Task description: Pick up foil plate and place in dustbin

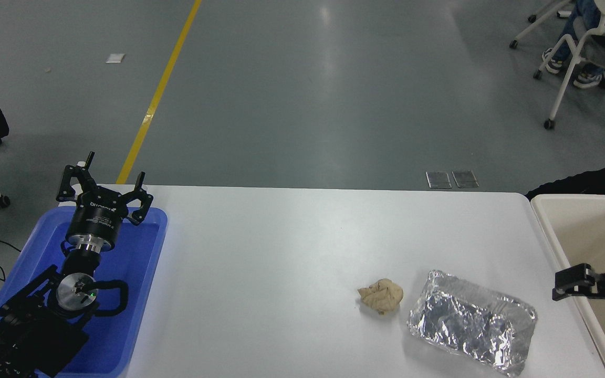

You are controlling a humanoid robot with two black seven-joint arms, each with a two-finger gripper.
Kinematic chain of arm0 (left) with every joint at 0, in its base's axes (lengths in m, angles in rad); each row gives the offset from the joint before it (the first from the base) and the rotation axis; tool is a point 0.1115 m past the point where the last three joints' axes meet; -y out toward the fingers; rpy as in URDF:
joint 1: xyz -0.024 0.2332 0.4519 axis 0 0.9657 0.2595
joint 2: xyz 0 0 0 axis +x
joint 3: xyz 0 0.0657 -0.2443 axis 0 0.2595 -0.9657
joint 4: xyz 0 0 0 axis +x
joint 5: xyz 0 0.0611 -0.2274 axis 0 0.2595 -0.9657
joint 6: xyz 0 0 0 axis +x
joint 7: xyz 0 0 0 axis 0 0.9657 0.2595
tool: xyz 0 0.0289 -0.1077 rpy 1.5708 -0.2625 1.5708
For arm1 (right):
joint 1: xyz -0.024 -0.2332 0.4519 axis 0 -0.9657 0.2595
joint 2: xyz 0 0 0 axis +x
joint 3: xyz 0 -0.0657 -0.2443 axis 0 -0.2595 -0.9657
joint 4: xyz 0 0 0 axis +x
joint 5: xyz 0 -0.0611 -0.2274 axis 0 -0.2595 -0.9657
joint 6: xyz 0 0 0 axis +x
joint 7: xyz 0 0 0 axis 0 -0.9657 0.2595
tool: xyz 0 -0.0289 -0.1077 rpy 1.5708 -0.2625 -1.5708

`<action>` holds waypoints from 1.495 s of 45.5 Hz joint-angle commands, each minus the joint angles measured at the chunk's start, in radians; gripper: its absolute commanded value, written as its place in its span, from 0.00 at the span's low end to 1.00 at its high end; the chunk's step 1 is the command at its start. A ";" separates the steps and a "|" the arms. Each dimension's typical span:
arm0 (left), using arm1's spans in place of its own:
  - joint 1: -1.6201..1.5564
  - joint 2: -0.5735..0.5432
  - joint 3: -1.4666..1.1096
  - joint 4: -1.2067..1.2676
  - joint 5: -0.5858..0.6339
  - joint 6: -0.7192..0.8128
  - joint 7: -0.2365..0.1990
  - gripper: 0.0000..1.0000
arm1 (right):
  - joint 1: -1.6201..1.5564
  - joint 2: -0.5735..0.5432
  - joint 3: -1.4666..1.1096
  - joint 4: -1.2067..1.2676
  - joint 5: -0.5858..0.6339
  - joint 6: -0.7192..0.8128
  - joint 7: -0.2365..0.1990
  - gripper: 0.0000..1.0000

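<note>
The foil plate, a shiny crinkled silver tray, lies flat on the white table near its front right. The dustbin, cream with a thick pale rim, stands against the table's right edge, and only part of it is in view. My right gripper comes in from the right edge over the dustbin's near rim. It is open and empty, a little to the right of the foil plate and not touching it. My left gripper is open and parked over the blue tray at the left.
A small crumpled tan paper ball lies just left of the foil plate. A blue plastic tray sits at the table's left end under my left arm. A seated person's legs and chair are at the far right, off the table.
</note>
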 commanded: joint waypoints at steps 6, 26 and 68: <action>0.000 0.000 0.000 0.000 0.000 0.000 0.000 1.00 | -0.164 0.032 0.088 -0.002 -0.001 -0.108 0.003 1.00; 0.000 0.000 0.000 0.000 0.000 0.000 0.000 1.00 | -0.385 0.155 0.191 -0.105 0.001 -0.299 0.005 0.90; 0.000 0.000 0.000 0.000 0.000 0.000 0.000 1.00 | -0.341 0.124 0.160 -0.129 -0.004 -0.340 0.003 0.00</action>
